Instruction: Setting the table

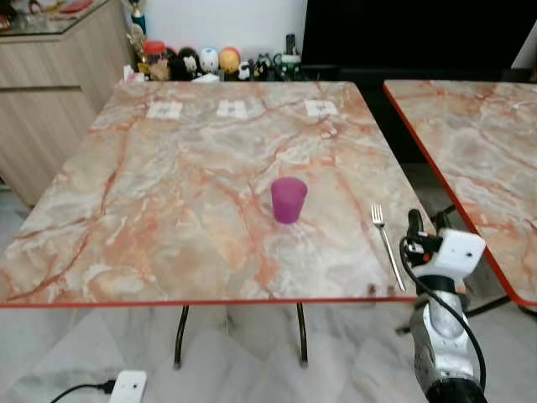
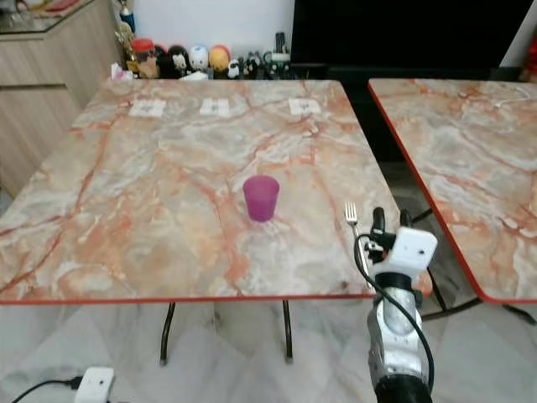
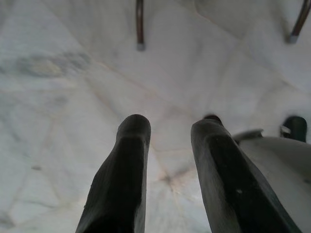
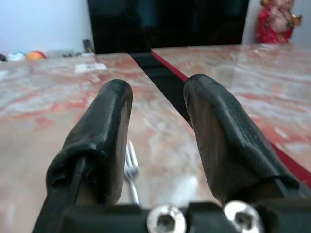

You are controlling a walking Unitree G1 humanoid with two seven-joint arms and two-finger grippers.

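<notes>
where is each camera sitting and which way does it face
Left eye view: on the head, looking down at the marble-patterned table, purple plastic cup, silver fork; right gripper shows.
Right eye view: the same scene.
Left wrist view: along the open left gripper at the pale tiled floor.
Right wrist view: along the open right gripper across the table, above the fork, which the eye views share.

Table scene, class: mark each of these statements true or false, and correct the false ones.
1. The cup is purple and stands upright. True.
2. The fork lies to the cup's left. False: it lies to its right, near the table edge.
3. The right gripper holds the fork. False: its jaws are open and empty, by the fork.
4. The left gripper points at the floor. True.
5. A plate lies beside the cup. False: no plate is in view.
</notes>
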